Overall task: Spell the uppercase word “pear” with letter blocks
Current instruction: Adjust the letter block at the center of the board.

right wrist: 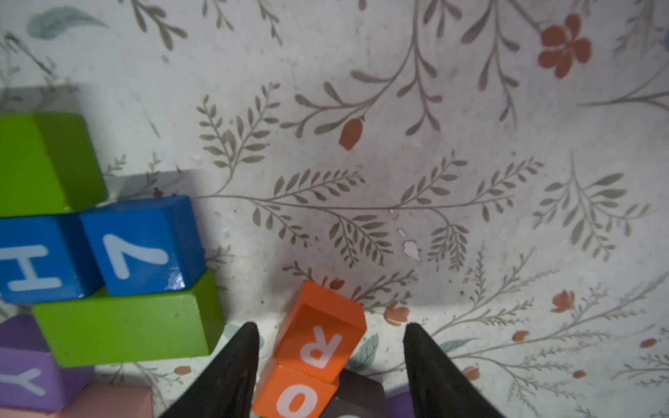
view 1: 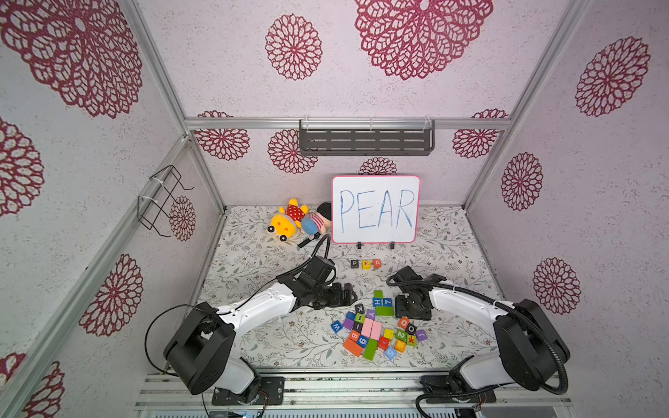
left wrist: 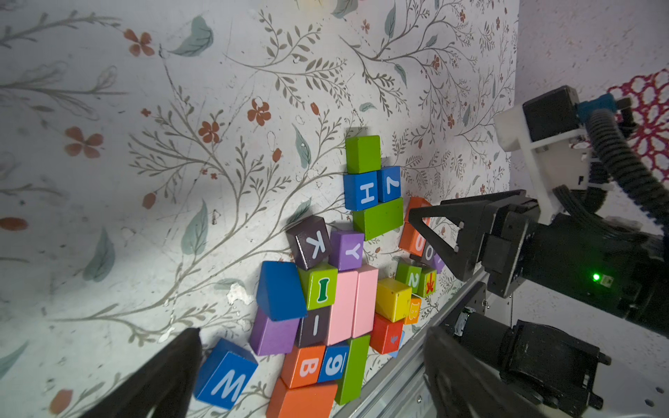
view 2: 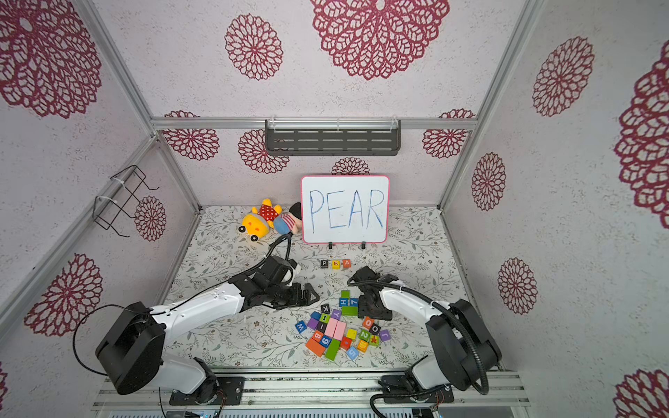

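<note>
R block (right wrist: 318, 333): orange-red cube at the edge of the pile on the right arm's side, one edge propped on the orange O block (right wrist: 295, 396), so tilted. No long axis; faces slightly skewed to the closing line. Astride it the right gripper (right wrist: 329, 327), jaws parted, a gap on each side, nothing grasped. Over the pile's other side the left gripper (left wrist: 313, 332), spread and empty; right arm nearer. P (view 1: 354, 264), E (view 1: 366, 264), A (view 1: 377, 263) in a row before the whiteboard (view 1: 375, 209). Flat, scuffed floral tabletop (right wrist: 434, 144); blue 7 block (right wrist: 144, 246) near, walls well apart. Judged risk: a skewed pinch twists the cube
</note>
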Robot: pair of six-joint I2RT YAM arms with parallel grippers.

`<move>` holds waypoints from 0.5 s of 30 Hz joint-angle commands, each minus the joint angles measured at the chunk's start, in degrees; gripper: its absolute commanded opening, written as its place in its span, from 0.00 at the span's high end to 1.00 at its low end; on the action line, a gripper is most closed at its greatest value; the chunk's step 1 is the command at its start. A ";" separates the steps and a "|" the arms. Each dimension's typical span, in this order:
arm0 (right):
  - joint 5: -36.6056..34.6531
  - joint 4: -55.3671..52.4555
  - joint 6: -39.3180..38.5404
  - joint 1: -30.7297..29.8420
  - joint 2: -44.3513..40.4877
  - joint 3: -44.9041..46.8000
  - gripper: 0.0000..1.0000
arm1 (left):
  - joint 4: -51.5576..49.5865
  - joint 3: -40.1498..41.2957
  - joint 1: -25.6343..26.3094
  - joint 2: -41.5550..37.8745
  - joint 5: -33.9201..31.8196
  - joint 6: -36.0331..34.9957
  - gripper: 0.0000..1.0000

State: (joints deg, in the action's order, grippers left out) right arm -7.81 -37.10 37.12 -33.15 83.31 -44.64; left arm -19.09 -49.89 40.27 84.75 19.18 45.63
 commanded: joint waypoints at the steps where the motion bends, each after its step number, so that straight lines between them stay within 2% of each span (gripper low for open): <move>1: -2.67 -0.16 1.03 0.18 1.13 -0.44 0.35 | 1.16 1.06 0.47 -1.35 -0.61 -0.10 0.02; 8: -5.07 0.23 1.68 2.14 1.60 -0.43 0.38 | 0.53 0.52 0.43 -1.34 -0.63 -0.40 0.02; 11: -5.99 0.34 1.89 3.21 1.51 -0.36 0.43 | 0.29 0.23 0.43 -1.13 -0.62 -0.62 0.02; 15: -5.15 0.80 1.72 4.23 1.85 -0.07 0.45 | 0.35 -0.03 0.43 -1.17 -0.77 -0.63 0.02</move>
State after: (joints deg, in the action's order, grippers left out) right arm -11.62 -35.79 37.76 -29.52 85.32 -44.64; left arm -18.94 -49.08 40.36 84.75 18.74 45.60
